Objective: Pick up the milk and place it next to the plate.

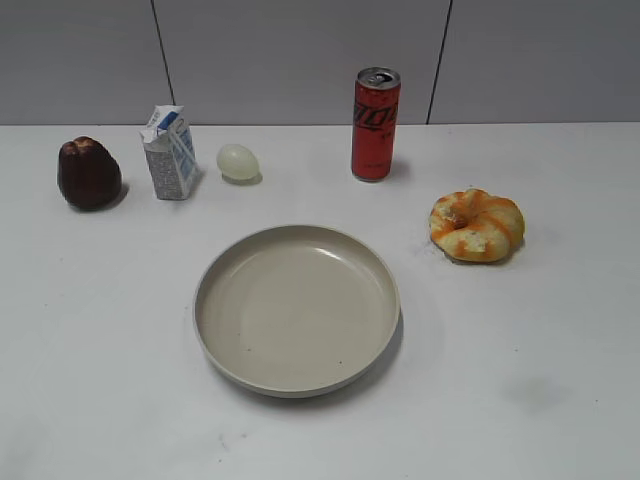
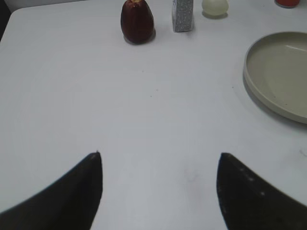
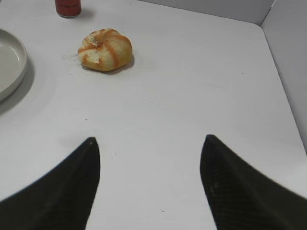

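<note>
White table [image 1: 520, 400], milk [image 1: 170, 153] upright behind plate [image 1: 296, 385], can [image 3: 67, 7] cropped

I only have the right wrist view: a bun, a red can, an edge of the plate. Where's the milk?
Observer: The milk stands upright at the back left, between a dark red fruit and a pale egg.
Operator: Anything gripping it?
Observer: No. The left gripper is open over bare table, well short of the carton.
Operator: Room beside the plate?
Observer: Yes, the table left of the plate is bare.
</note>
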### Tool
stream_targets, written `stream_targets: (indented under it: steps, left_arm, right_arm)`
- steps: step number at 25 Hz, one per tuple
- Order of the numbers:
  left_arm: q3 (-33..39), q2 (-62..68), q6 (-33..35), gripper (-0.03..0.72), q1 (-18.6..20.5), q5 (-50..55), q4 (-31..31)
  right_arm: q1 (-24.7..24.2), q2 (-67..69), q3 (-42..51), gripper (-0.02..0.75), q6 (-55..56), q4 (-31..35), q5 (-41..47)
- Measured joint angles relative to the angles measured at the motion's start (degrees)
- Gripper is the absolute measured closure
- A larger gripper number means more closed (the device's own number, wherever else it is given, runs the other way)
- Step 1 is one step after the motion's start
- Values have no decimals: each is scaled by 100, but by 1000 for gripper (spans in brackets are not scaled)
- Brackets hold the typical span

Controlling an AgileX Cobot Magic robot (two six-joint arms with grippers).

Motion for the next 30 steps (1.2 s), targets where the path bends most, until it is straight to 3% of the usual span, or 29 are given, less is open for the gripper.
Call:
stream_targets:
  steps: [16, 25, 30]
  left_arm:
    - [-154, 402, 0, 130, 0, -392, 0]
    - [-859, 2954, 63, 130, 0, -2339, -23]
    - [-1675, 4742, 157, 130, 0, -3021, -23]
  right_arm:
    - [0, 0, 0, 241, 0, 0, 0]
    - [0, 0, 0, 241, 0, 0, 0]
    - [0, 0, 0, 241, 0, 5, 0]
